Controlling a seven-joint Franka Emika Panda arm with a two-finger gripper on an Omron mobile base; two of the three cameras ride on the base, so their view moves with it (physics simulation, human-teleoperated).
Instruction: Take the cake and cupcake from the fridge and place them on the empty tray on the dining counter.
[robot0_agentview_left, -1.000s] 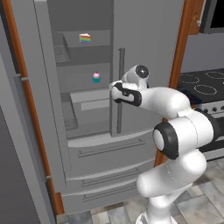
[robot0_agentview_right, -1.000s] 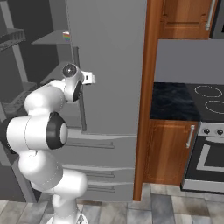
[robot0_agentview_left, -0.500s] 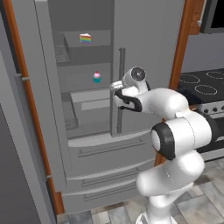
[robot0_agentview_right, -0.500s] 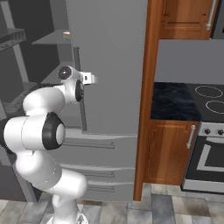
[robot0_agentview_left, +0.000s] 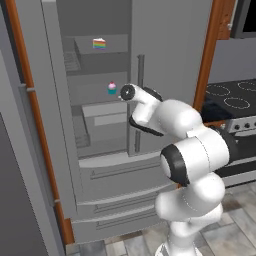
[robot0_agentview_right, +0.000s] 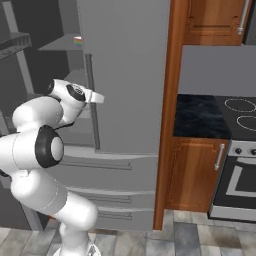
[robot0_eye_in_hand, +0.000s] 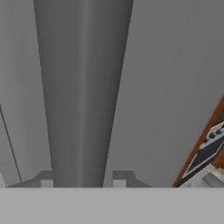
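Two doors front the fridge (robot0_agentview_left: 165, 50). The left one stands swung open on grey shelves; the right one is closed, with its long vertical handle (robot0_agentview_left: 140, 75) running along the inner edge beside the opening.

My claw (robot0_eye_in_hand: 83, 177) is at that handle, partway down its length. In the hand view the bar rises straight up between my fingertips (robot0_eye_in_hand: 46, 178), one on each side, so the jaws are set across the handle's long axis. They stand at a middling width, close against the bar on both sides. Whether they are pressing on it or only flanking it, I cannot tell.

The relation that governs the coming move is this: both task items lie inside the open left compartment, beyond the handle and to the left of my claw, the cake above it, the cupcake about level with it. The closed right door does not cover them in the left base view.

The cake (robot0_agentview_left: 99, 44) sits on the upper shelf. It is a small wedge, white on top with rainbow stripes on its side, upright.

The cupcake (robot0_agentview_left: 112, 88) sits one shelf lower, slightly to the right, and is the nearer of the two to my claw. It is tiny and round, with pink frosting over a teal wrapper.

Judgement: neither item is lifted yet, so the task is at an early stage.
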